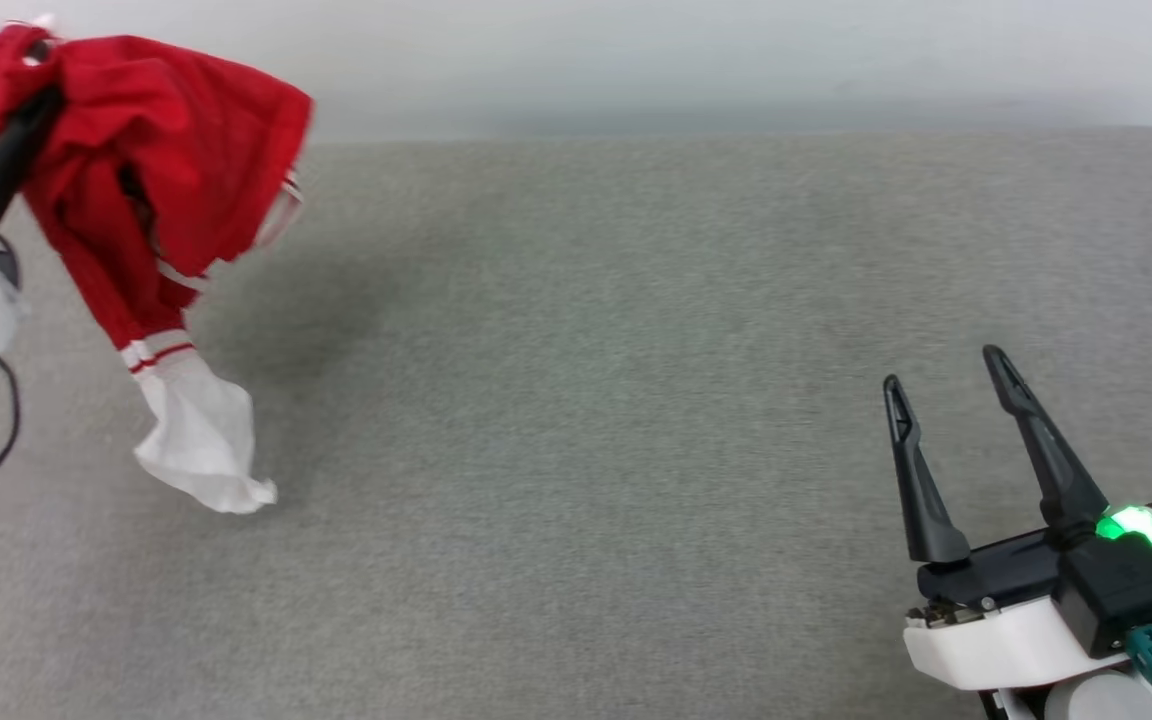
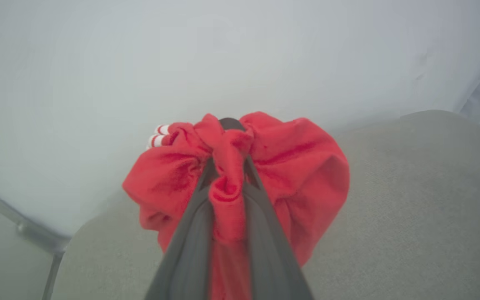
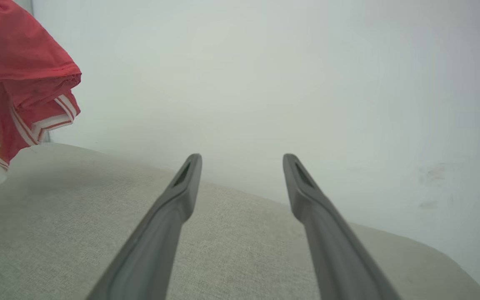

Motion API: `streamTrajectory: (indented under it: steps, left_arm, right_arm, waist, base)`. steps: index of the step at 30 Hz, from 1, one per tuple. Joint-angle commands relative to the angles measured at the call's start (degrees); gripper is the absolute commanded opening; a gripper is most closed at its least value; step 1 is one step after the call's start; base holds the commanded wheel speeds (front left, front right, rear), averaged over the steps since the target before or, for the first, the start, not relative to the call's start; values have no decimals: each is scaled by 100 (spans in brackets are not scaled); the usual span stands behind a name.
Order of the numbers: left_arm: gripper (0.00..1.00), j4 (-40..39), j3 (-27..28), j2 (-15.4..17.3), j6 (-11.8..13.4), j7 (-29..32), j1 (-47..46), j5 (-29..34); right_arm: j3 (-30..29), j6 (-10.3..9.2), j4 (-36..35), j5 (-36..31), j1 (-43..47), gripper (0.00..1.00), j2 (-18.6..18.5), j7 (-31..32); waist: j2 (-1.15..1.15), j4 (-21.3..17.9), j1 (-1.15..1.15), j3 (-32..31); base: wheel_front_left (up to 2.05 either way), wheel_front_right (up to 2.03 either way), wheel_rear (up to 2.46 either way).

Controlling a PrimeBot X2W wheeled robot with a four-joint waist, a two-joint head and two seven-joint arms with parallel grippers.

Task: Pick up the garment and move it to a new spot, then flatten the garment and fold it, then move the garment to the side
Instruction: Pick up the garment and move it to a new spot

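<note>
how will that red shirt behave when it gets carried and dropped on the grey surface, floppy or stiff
Likely very floppy: the garment hangs bunched from the left gripper, its white sleeve dangling limp. Probably light, since one pinch lifts it. It will likely land crumpled on the grey surface.

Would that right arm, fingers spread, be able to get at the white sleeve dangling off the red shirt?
Probably yes: the right gripper is open, and nothing stands between it and the white sleeve, which hangs below the garment. It is far across the grey surface.
</note>
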Motion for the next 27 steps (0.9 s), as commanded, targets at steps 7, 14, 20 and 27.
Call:
streamTrajectory:
  steps: [7, 14, 20, 27]
  left_arm:
    - [0, -361, -496, -439, -4, -432, -438, 564]
    - [0, -212, -1027, -1231, 95, -848, -794, 1408]
    - [0, 292, -1720, -2205, 116, -1075, -689, 1917]
    - [0, 1417, -2662, -3250, 49, -1125, -268, 2118]
  right_arm:
    - [-191, -3, -58, 93, 108, 100, 1, -14]
    - [-238, -2, -95, 169, 122, 100, 2, -13]
    - [-171, -2, -110, 213, 78, 100, 2, -14]
    - [-238, -2, -172, 232, -7, 100, 3, -13]
  waist:
    - [0, -619, 2, -264]
    - [0, -1035, 2, -189]
    - [0, -1294, 2, -102]
    - [0, -1463, 2, 20]
  base:
    - [0, 0, 0]
    - [0, 0, 0]
    - [0, 0, 0]
    - [0, 0, 0]
